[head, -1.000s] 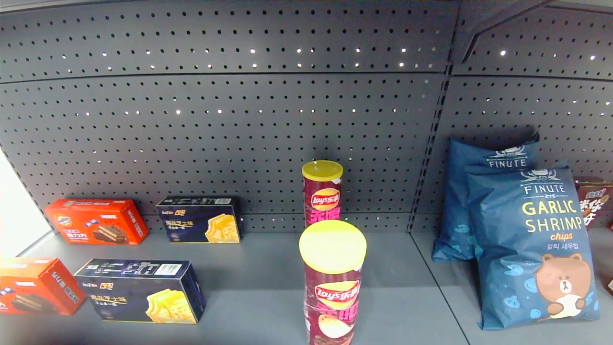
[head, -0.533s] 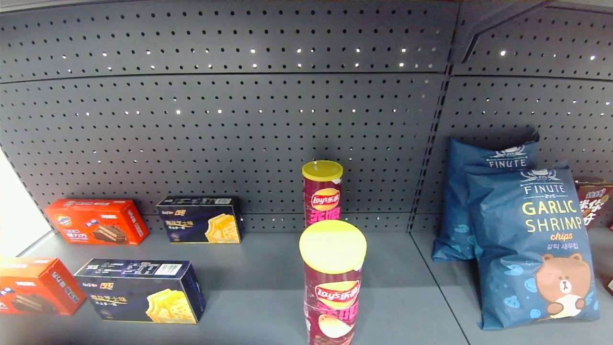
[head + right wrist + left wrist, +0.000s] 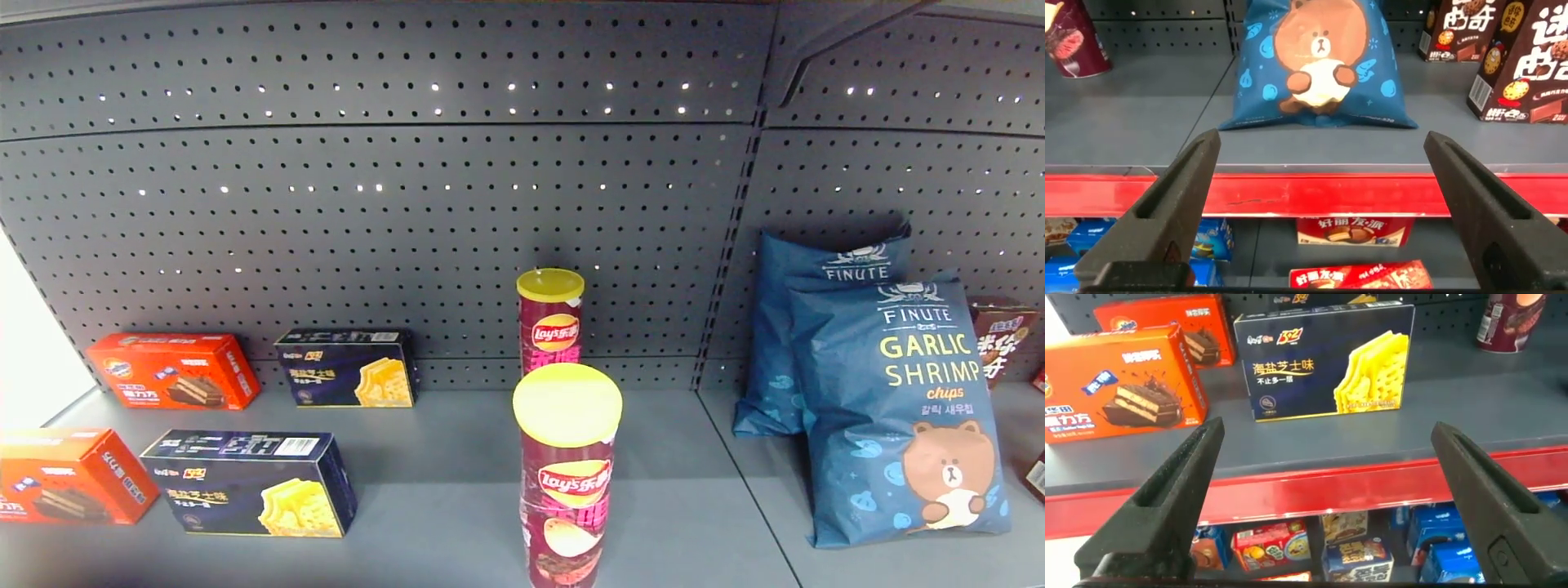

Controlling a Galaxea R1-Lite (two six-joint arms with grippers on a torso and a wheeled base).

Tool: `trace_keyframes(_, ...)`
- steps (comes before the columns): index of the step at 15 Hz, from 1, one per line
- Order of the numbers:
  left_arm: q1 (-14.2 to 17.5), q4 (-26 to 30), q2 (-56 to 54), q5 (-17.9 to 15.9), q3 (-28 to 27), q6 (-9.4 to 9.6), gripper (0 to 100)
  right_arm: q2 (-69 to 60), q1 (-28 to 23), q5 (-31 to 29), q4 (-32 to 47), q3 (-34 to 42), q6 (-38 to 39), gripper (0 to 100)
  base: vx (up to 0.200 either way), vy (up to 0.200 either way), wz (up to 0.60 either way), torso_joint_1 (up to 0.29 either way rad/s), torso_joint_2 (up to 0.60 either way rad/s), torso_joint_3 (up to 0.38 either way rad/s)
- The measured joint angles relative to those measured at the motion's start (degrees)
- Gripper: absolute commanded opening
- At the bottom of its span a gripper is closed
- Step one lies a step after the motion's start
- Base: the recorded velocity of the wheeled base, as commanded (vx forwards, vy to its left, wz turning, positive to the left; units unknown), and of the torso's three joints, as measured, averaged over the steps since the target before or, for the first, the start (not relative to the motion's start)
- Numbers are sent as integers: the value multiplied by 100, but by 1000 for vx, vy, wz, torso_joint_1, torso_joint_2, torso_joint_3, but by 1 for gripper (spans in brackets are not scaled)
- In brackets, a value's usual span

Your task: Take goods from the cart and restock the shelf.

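Observation:
The grey shelf (image 3: 457,482) holds two maroon chip cans with yellow lids, one near the front (image 3: 567,474) and one at the back (image 3: 550,320). Left of them are two dark blue cracker boxes (image 3: 253,483) and two orange wafer boxes (image 3: 173,370). Two blue shrimp-chip bags (image 3: 898,408) lean at the right. My left gripper (image 3: 1327,429) is open in front of the shelf's red edge (image 3: 1315,486), facing the front dark blue box (image 3: 1323,359). My right gripper (image 3: 1323,137) is open before the same edge, facing the front blue bag (image 3: 1315,61). Both hold nothing.
Brown cookie boxes (image 3: 1519,57) stand right of the bags. A perforated grey back panel (image 3: 392,204) closes the shelf behind. A lower shelf with more packed goods (image 3: 1266,543) lies under the red edge. Bare shelf floor lies between the front can and the bags.
The head camera has shifted a little, so the whole picture has slid. Nothing on the shelf has moved.

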Motion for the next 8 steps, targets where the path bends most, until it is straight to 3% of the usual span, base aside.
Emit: trace_keyframes(8,0,0,0,11,1,-30,100,0,4,0,-2,0,0,100,0,0,0,0,0,0)
